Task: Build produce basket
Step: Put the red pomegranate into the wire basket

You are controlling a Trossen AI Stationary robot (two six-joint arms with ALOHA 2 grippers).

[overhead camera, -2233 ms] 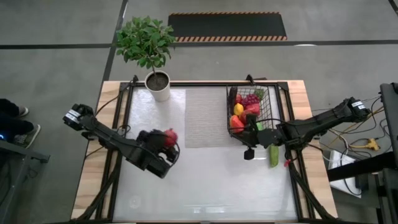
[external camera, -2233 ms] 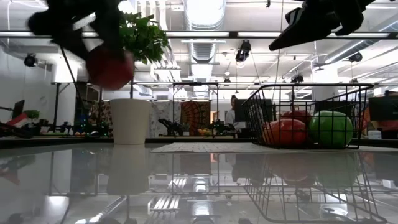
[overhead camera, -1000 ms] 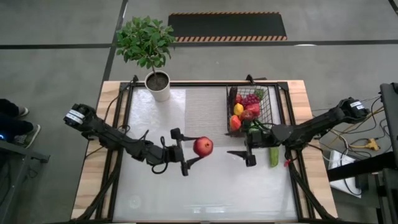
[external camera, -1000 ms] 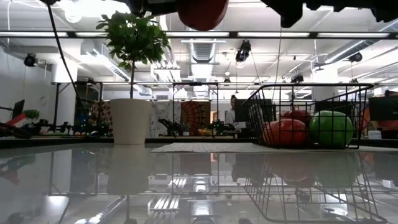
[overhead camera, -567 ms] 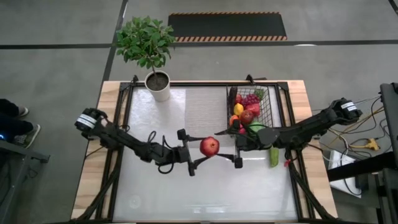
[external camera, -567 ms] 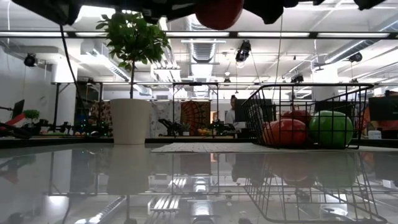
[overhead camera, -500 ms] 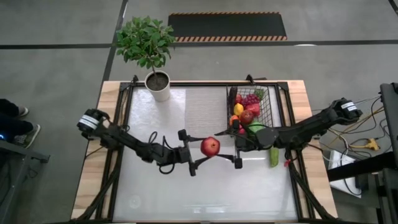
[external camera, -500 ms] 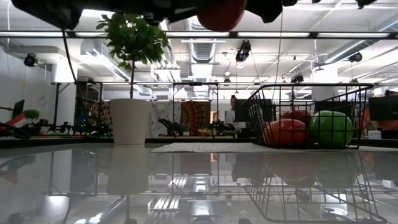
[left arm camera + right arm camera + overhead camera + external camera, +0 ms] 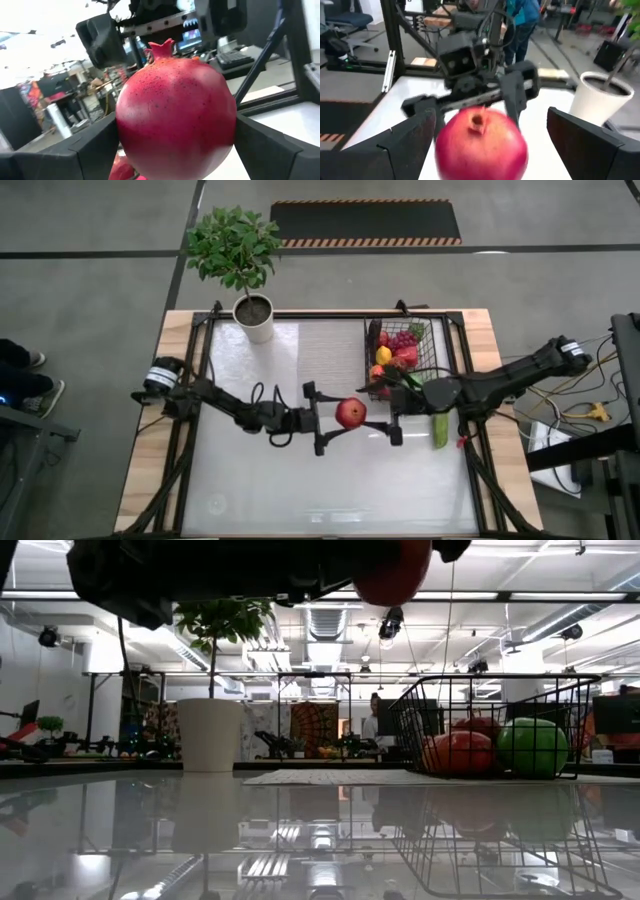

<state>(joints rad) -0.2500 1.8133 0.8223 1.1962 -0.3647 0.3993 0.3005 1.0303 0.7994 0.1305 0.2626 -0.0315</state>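
High view showed us the piece of produce in play, a red pomegranate [image 9: 350,413], held in the air above the middle of the worktop [image 9: 260,480], between the two arms. We saw the left gripper [image 9: 334,420] pinching it, its jaws pressed against the fruit's two sides, which the left wrist view confirmed. Facing it from the other side, the right gripper [image 9: 391,414] sat just beside the fruit with its jaws spread wide, one to either side of it in the right wrist view, and not yet touching as far as we could tell. We judged this a hand-over about to happen, left arm to right. The basket [image 9: 402,355] stood at the worktop's far right, near the right arm, and already held a pile of produce: red pieces, a yellow one, purple grapes and something green. A green cucumber [image 9: 440,429] lay on the worktop just outside the basket. By our reading, most of the filling was done, with the pomegranate and that cucumber still to go in. A potted plant [image 9: 240,255] stood at the far left corner, well apart.
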